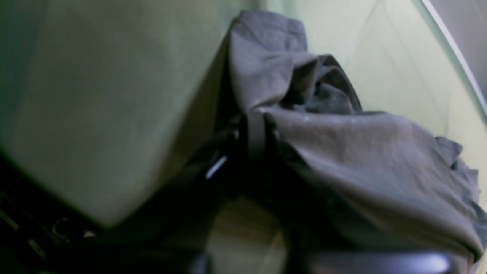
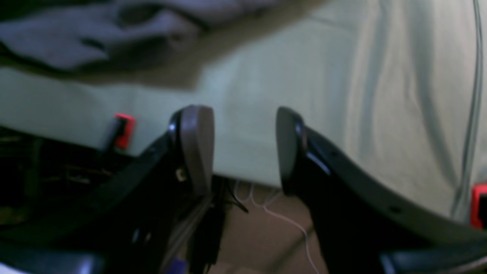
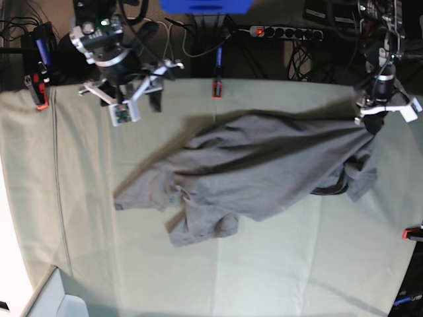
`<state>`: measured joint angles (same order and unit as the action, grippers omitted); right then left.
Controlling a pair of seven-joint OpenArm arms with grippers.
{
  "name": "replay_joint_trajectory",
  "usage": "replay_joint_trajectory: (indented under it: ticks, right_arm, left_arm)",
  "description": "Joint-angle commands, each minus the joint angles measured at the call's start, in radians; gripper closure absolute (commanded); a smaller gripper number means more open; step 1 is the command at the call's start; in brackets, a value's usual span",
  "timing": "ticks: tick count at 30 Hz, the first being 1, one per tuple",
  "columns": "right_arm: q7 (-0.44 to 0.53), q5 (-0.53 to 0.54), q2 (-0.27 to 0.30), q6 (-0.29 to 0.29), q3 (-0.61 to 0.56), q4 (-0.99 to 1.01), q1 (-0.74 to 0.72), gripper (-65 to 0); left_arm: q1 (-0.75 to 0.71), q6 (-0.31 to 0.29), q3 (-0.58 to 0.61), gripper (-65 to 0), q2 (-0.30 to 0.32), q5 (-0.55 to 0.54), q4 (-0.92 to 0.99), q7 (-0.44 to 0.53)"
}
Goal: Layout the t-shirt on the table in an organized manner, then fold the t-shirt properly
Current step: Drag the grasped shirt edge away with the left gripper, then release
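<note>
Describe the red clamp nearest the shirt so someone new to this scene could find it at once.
Start at the table under its pale green cloth and follow the far edge to its middle. There, just beyond the t-shirt, a small red clamp grips the cloth. The other red clamps sit out at the table's sides.

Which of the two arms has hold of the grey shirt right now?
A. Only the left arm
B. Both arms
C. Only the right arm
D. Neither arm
A. The left arm's fingers are pinched on a fold of the shirt and lift that edge off the table, while the right arm's fingers stand apart with nothing between them, away from the shirt.
</note>
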<state>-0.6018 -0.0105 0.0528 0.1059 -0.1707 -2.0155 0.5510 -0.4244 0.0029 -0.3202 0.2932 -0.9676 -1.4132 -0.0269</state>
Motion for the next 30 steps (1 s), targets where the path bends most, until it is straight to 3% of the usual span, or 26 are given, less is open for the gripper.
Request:
replay_joint_trajectory:
  ticks: [1, 6, 8, 10, 16, 27, 30]
  right_arm:
    - [0.019, 0.005, 0.005, 0.010, -0.011, -0.015, 0.001, -27.4]
    - [0.019, 0.005, 0.005, 0.010, -0.016, -0.017, -0.001, -27.4]
    - [0.019, 0.005, 0.005, 0.010, -0.016, -0.017, -0.001, -27.4]
    - [0.019, 0.005, 0.005, 0.010, -0.016, -0.015, -0.001, -27.4]
    - [0.019, 0.005, 0.005, 0.010, -0.016, -0.015, -0.001, -27.4]
    - [0.009, 0.005, 0.008, 0.010, -0.008, -0.015, 0.011, -27.4]
    - [0.009, 0.005, 0.026, 0.008, -0.011, -0.015, 0.021, -27.4]
  left_arm:
    - [-0.020, -0.007, -0.023, -10.7, 0.008, -0.030, -0.028, 0.026]
    - [-0.101, -0.008, -0.060, -42.5, 0.008, -0.063, -0.140, 0.028]
    - [-0.113, -0.008, -0.079, -51.9, 0.005, -0.054, -0.183, 0.028]
    - [-0.104, -0.008, -0.083, -56.8, 0.007, -0.052, -0.202, 0.026]
    - [0.077, -0.004, -0.036, -58.3, 0.016, -0.001, -0.185, 0.023]
    - [0.444, 0.004, 0.203, -58.3, 0.005, 0.471, 0.137, 0.022]
    - [0.506, 0.004, 0.197, -58.4, 0.005, 0.554, 0.249, -0.061]
